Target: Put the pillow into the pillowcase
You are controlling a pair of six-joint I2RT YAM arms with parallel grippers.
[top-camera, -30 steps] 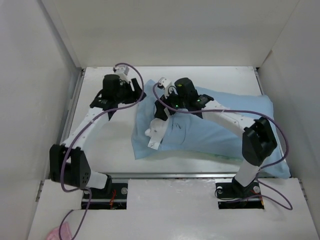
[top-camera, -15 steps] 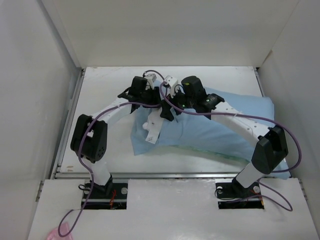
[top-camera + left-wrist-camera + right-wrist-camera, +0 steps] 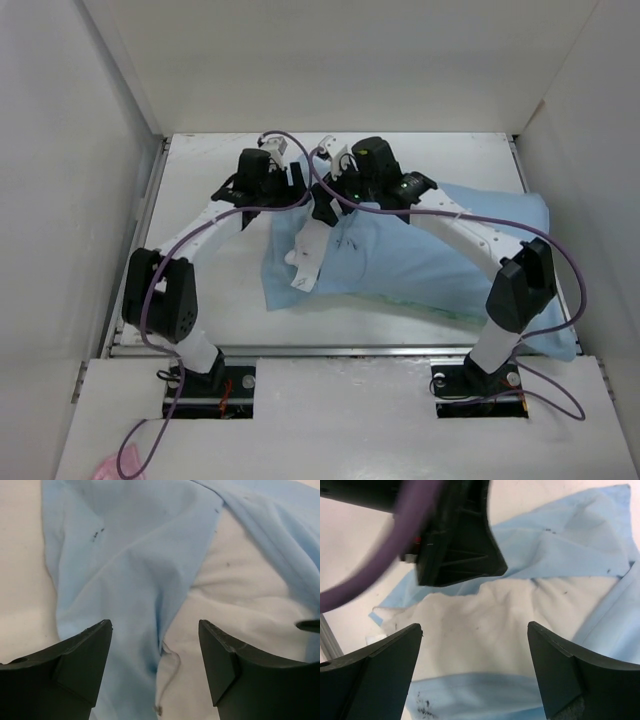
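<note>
The light blue pillowcase (image 3: 420,260) lies across the table, its open end to the left. The white pillow (image 3: 303,268) pokes out of that end; the rest of it is hidden inside. My left gripper (image 3: 297,187) hovers at the far left corner of the case. In the left wrist view it (image 3: 155,625) is open, above the seam where pillowcase (image 3: 125,555) meets pillow (image 3: 235,595). My right gripper (image 3: 322,208) is close beside it. It (image 3: 475,626) is open over bare pillow (image 3: 485,615), with pillowcase (image 3: 570,545) folded back around it. Neither gripper holds anything.
White walls close the table in on the left, back and right. A metal rail (image 3: 330,350) runs along the near edge. Purple cables (image 3: 300,160) loop over both wrists. The left gripper's black body (image 3: 455,535) hangs just ahead of the right fingers. A pink scrap (image 3: 108,466) lies bottom left.
My left arm swung right to the pillowcase's open end, then drew back slightly, its jaws narrowing and widening again. The right gripper stayed open over the opening, shifting slightly.
</note>
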